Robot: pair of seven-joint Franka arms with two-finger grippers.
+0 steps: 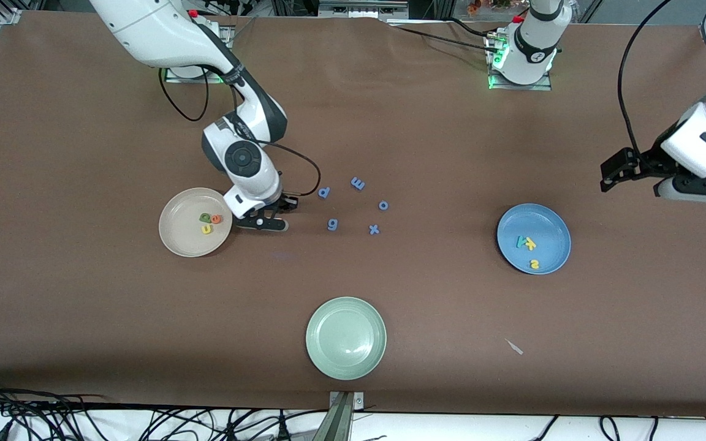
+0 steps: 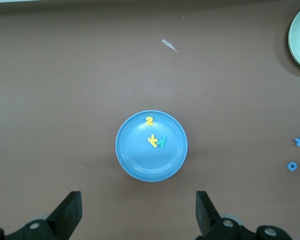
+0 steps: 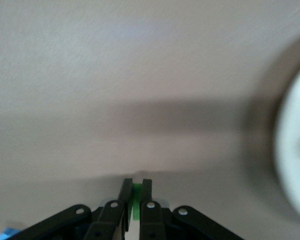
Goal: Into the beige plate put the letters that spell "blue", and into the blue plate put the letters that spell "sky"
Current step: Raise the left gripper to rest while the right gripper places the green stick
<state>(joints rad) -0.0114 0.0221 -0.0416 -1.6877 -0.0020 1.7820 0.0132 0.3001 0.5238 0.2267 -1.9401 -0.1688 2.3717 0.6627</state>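
The brown table point(image 1: 83, 306) carries three plates. The beige plate point(image 1: 181, 242) at the right arm's end holds a green b point(image 1: 204, 217), orange e point(image 1: 216, 218) and yellow u point(image 1: 206, 229). The blue plate point(image 1: 549, 229) at the left arm's end holds the yellow k point(image 1: 531, 244), teal y point(image 1: 520, 241) and yellow s point(image 1: 534, 264). The right gripper point(image 3: 135, 192), low just beside the beige plate, pinches the green l point(image 3: 136, 200) between its fingers. The left gripper point(image 2: 138, 212) waits with fingers spread wide, holding nothing.

Loose blue foam letters point(image 1: 353, 207) on the table read p, m, o, g, x
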